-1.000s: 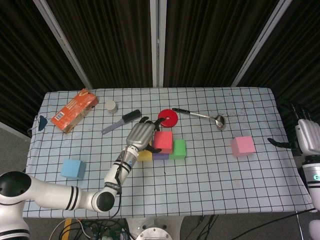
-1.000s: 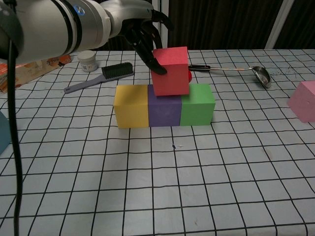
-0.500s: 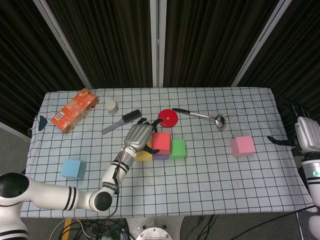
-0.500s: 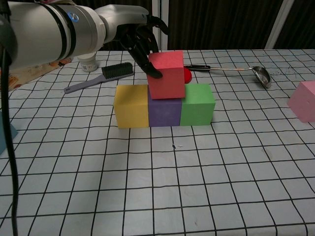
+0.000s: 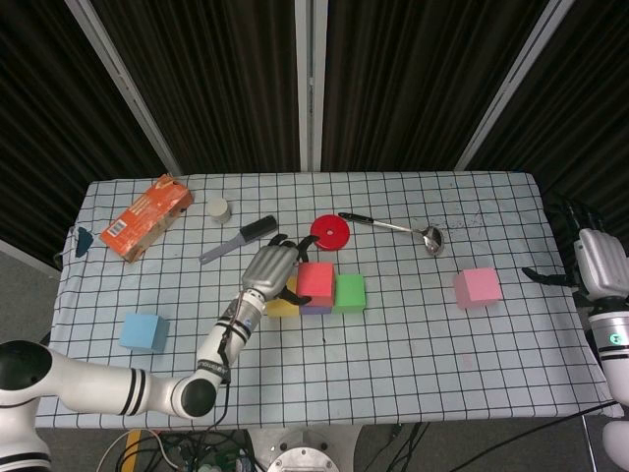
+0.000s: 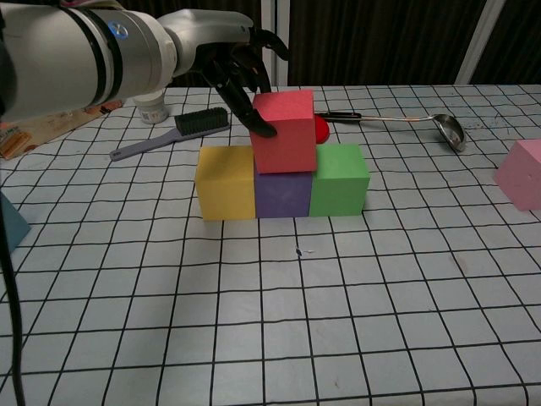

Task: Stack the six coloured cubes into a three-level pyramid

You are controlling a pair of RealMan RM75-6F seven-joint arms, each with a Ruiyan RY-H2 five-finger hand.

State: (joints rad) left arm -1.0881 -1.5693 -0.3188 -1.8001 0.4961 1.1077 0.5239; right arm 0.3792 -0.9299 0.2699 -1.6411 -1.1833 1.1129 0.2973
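**Red cube held on the bottom row, two cubes apart**

At the far left of the head view, low on the table point(image 5: 413, 344), a blue cube point(image 5: 143, 331) sits alone, well apart from the others. In the upper left lie an orange box point(image 5: 145, 217), a small white jar point(image 5: 218, 208) and a brush point(image 5: 239, 239).

Near the middle of the frame the left hand point(image 5: 269, 270) reaches in from the lower left, its fingers wrapped round the red cube point(image 6: 285, 131), gripping it at its front face and back. In the chest view the red cube rests on the purple cube point(image 6: 282, 194), overhanging the seam with the green cube and sitting slightly askew. Yellow, purple and green cube point(image 6: 338, 178) stand in one touching row. Just behind them lies a red disc point(image 5: 330, 232), and to its right a ladle point(image 5: 393, 227).

Right of centre a pink cube point(image 5: 478, 287) stands alone. At the right edge, beside the table, the right hand point(image 5: 600, 265) holds nothing; how its fingers lie I cannot tell.
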